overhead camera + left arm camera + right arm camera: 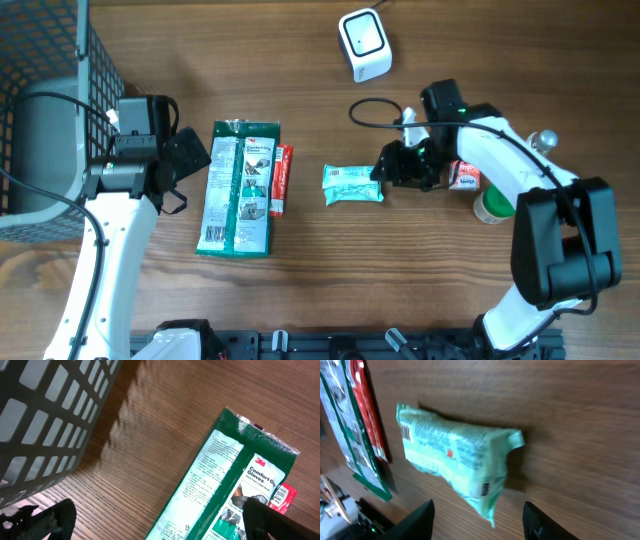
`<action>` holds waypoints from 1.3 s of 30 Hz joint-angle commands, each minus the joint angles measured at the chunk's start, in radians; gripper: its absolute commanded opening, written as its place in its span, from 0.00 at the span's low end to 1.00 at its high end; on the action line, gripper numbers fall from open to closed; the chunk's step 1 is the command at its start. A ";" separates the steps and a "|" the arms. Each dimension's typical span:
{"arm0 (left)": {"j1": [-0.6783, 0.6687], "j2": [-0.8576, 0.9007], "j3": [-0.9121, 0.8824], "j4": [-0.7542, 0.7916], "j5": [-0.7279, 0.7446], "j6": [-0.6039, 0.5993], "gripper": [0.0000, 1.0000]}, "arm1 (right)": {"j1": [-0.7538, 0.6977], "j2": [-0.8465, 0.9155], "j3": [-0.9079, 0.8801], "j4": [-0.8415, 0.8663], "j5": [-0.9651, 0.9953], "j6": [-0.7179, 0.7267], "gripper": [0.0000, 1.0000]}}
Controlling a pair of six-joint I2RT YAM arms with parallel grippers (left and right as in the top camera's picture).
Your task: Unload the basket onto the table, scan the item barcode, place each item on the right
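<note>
Your R gripper (388, 166) sits jaws apart, empty, just beside the mint-green packet (352, 185) lying flat on the table (330, 290), prob. lined up to lift it to the white scanner (364, 44); L gripper (188, 158) hangs wide open by the gloves pack (238, 187).

A crinkled mint-green packet (353, 185) is laid flat on the wooden surface (300, 60), with its long side running left to right and dark printed marks near its ends. A white barcode scanner (364, 43) is set upright, well apart from the packet.
</note>
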 commanded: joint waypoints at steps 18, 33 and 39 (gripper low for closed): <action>0.004 0.002 0.009 0.002 -0.013 -0.013 1.00 | 0.035 0.015 -0.002 0.063 0.008 0.088 0.70; 0.004 0.002 0.009 0.002 -0.013 -0.013 1.00 | 0.033 0.015 -0.069 0.127 0.104 0.142 0.68; 0.004 0.002 0.009 0.002 -0.013 -0.013 1.00 | 0.033 0.015 -0.094 0.232 0.008 0.157 0.60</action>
